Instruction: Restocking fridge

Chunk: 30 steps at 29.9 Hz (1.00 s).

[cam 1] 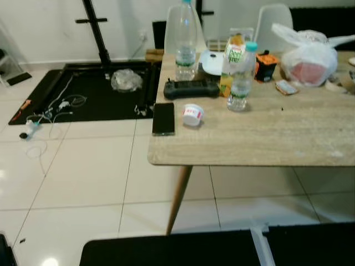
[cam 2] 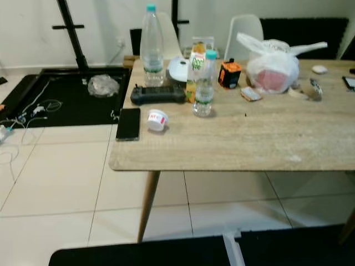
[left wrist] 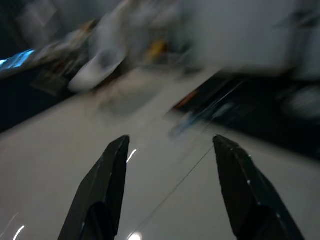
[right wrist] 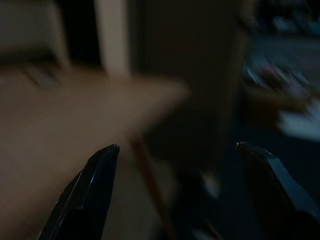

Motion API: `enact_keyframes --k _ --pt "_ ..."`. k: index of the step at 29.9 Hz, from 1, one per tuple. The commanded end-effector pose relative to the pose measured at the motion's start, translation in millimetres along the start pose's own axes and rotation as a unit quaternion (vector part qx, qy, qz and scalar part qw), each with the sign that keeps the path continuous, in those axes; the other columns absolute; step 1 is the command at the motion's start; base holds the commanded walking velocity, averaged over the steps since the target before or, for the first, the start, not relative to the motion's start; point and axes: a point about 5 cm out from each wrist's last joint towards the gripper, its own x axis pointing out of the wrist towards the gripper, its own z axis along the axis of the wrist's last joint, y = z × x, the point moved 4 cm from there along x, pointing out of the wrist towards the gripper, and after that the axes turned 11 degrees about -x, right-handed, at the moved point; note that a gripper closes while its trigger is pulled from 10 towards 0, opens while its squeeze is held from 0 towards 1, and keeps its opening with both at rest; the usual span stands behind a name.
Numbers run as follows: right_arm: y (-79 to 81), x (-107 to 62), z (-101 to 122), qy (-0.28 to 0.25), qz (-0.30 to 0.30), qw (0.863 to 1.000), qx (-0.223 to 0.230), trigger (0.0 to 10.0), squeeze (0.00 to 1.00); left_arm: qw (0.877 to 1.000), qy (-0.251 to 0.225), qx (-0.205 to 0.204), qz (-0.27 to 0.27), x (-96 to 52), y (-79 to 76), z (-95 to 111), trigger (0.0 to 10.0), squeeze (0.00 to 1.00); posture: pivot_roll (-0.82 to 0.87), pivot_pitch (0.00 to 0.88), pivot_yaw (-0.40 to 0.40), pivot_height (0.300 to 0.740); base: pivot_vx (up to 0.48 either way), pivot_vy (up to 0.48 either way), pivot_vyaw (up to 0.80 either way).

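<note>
On the wooden table [cam 1: 266,138], a tall water bottle [cam 1: 181,39], a smaller bottle [cam 1: 242,77] and a juice carton [cam 1: 232,64] stand upright near its far left, while the left gripper [left wrist: 170,190] and right gripper [right wrist: 177,195] both hang spread apart, empty.

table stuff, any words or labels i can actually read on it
None can be read for certain.
Carton: green print on its face, too blurred to read.
Small tub: red mark on its lid, too small to read.
Tall bottle: green and white label, unreadable.
Short bottle: green and white label, unreadable.
Phone: dark screen, no text.
Orange box: no legible print.
</note>
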Motion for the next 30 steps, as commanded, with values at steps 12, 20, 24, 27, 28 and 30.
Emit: enact_keyframes --k 12,20,24,27,28,30 --pt "195.9 -84.3 108 -0.168 0.276 0.939 0.114 10.0 0.00 0.870 -0.116 0.080 -0.473 -84.7 -262.5 39 10.0 0.00 0.10 0.017 0.020 0.706 0.000 0.000 0.00" --pt "252.9 -163.3 85 -0.139 0.362 0.915 0.109 10.0 0.00 0.852 -0.026 -0.004 -0.523 -137.1 -309.9 -6 10.0 0.00 0.11 0.023 0.037 0.706 0.000 0.000 0.00" --pt "265.1 -178.8 83 -0.127 0.381 0.910 0.103 10.0 0.00 0.819 0.032 -0.021 -0.572 -169.4 -329.1 -22 10.0 0.00 0.12 0.032 0.033 0.706 0.000 0.000 0.00" --pt "268.7 -183.7 88 -0.133 0.390 0.906 0.100 10.0 0.00 0.817 0.066 -0.030 -0.573 -172.8 -339.3 -29 10.0 0.00 0.12 0.032 0.033 0.706 0.000 0.000 0.00" --pt "268.7 -183.7 88 -0.133 0.390 0.906 0.100 10.0 0.00 0.817 0.066 -0.030 -0.573 -172.8 -339.3 -29 10.0 0.00 0.12 0.032 0.033 0.706 0.000 0.000 0.00" --pt "269.5 -185.0 92 -0.137 0.391 0.905 0.098 10.0 0.00 0.823 0.086 -0.040 -0.560 -168.7 -344.0 -33 10.0 0.00 0.12 0.035 0.034 0.706 0.000 0.000 0.00"
